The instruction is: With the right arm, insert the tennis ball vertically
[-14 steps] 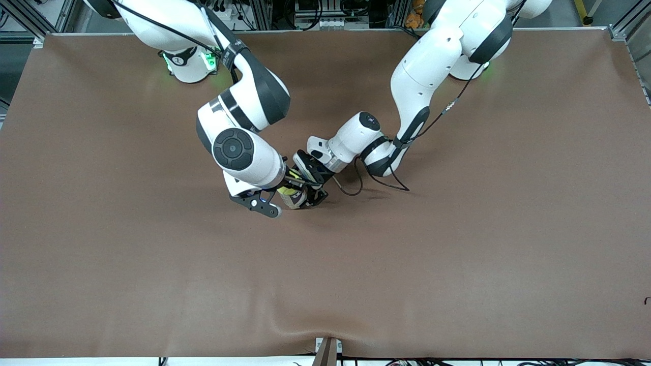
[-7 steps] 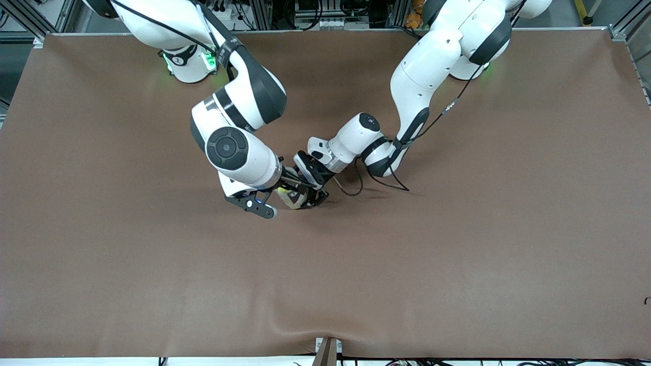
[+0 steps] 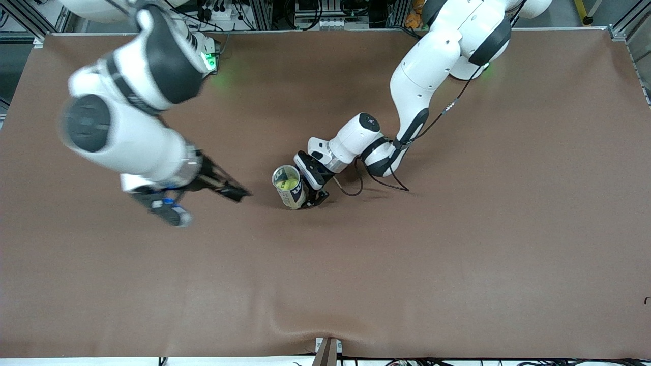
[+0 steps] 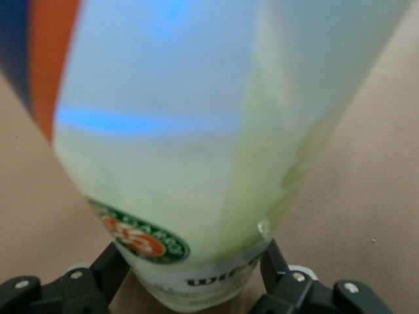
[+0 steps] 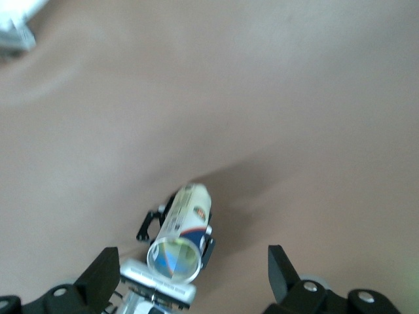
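Yellow tennis ball (image 3: 290,184) is sitting inside the can (image 3: 288,187) that the left gripper (image 3: 311,191) is clamping upright, so the right gripper (image 3: 203,201), fingers spread and empty over bare table (image 3: 457,254), is best lifting clear without brushing it.

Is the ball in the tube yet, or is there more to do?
Done: the tennis ball sits inside the upright can. In hand: the left end effector grips the can. The right end effector is open, over the table. Nothing looks left.

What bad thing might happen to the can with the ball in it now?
The tennis ball can stands upright only in the left gripper; if that grip loosens carelessly, the tall can might tip and the tennis ball roll out. The open right gripper is swinging fast beside it, so a swing back might knock it.
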